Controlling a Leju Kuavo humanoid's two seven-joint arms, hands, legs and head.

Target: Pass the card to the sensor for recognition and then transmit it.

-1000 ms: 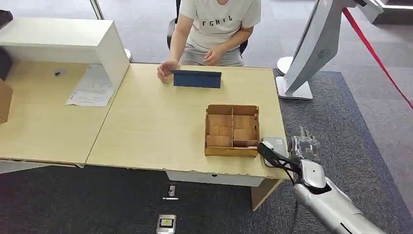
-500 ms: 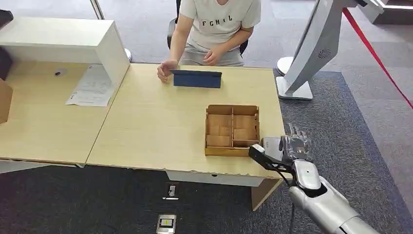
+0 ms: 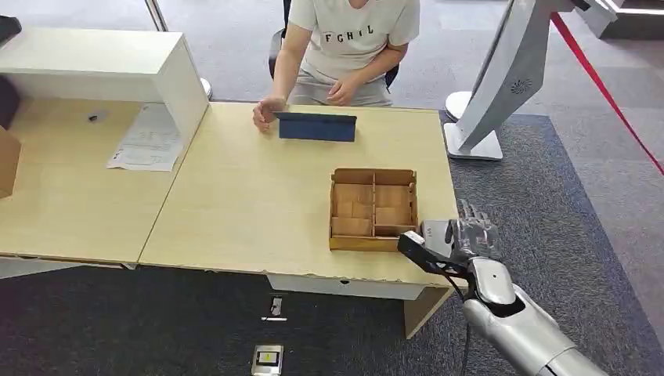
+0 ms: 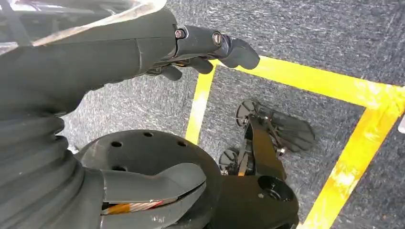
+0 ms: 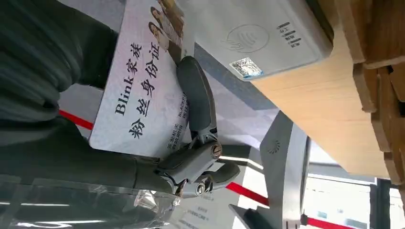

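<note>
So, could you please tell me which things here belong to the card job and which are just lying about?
Part of the job:
- card, held by the right hand
- sensor at the table's corner
- person seated opposite

Just lying about:
- wooden box
- blue tablet
- papers
- white stand

Office: desks [image 3: 258,204]; grey carpet [image 3: 579,196]; seated person [image 3: 344,47]

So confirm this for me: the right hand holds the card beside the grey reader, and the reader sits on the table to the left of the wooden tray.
One thing is wrong: the reader sits to the right of the wooden tray, at the table corner, as the head view shows. The rest stands: the right hand holds the card beside the reader.
</note>
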